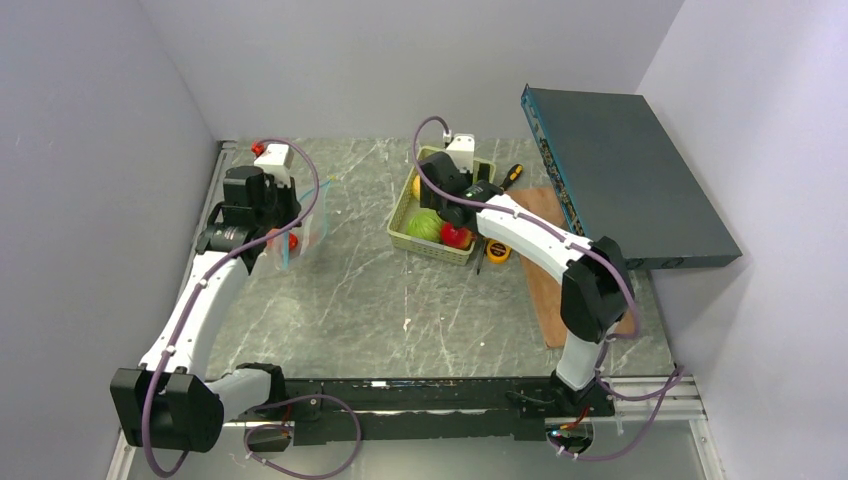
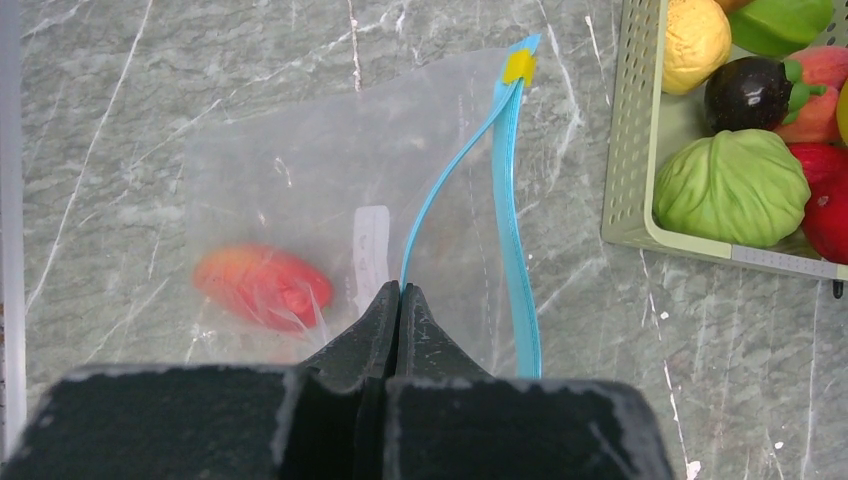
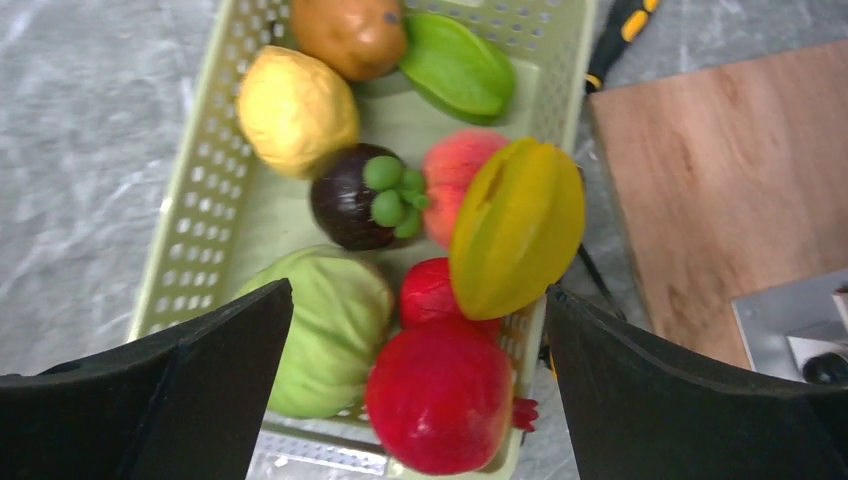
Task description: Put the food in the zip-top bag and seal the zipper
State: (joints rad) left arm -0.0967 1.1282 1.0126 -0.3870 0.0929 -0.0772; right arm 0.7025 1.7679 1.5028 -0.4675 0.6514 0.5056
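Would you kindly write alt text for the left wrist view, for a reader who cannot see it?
The left gripper, shut, pinches one lip of the blue zipper of a clear bag seen against a marble table, with one red toy fruit inside. At right, a pale green basket holds more toy food.

The bench (image 1: 350, 300) before me was a grey-green, stone-look slab veined with white, evenly lit, with only soft shadows. Plain pale lavender walls closed it in on three sides: the left wall (image 1: 90, 150), the back wall (image 1: 400, 60) and the right wall (image 1: 770, 120). A dark teal flat panel (image 1: 640, 180) sat tilted at the right rear, next to a wooden board (image 1: 543, 300) lying flat. A black rail (image 1: 400, 395) ran along the near edge.
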